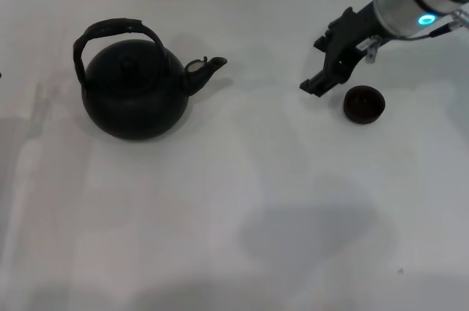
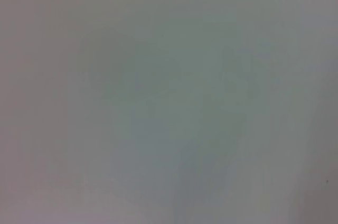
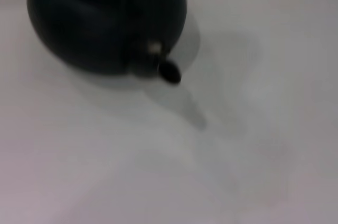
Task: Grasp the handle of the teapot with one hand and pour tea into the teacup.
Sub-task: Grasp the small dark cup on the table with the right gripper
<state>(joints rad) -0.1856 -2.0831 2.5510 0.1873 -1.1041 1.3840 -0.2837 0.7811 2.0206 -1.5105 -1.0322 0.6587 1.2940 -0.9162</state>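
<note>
The black teapot (image 1: 134, 91) stands upright on the left of the white table, lid on, with its spout (image 1: 209, 67) pointing right. Its arched handle (image 1: 113, 31) loops over the top and nothing touches it. The small dark teacup (image 1: 364, 103) sits at the right, far from the pot. My right gripper (image 1: 311, 65) hovers just left of and behind the teacup, open and empty, its fingers aimed toward the teapot. The right wrist view shows the teapot (image 3: 105, 18) and its spout (image 3: 169, 71) from the spout side. The left gripper is out of view.
The white table (image 1: 242, 201) stretches between pot and cup with only soft shadows on it. The left wrist view shows nothing but a plain pale surface (image 2: 169, 97).
</note>
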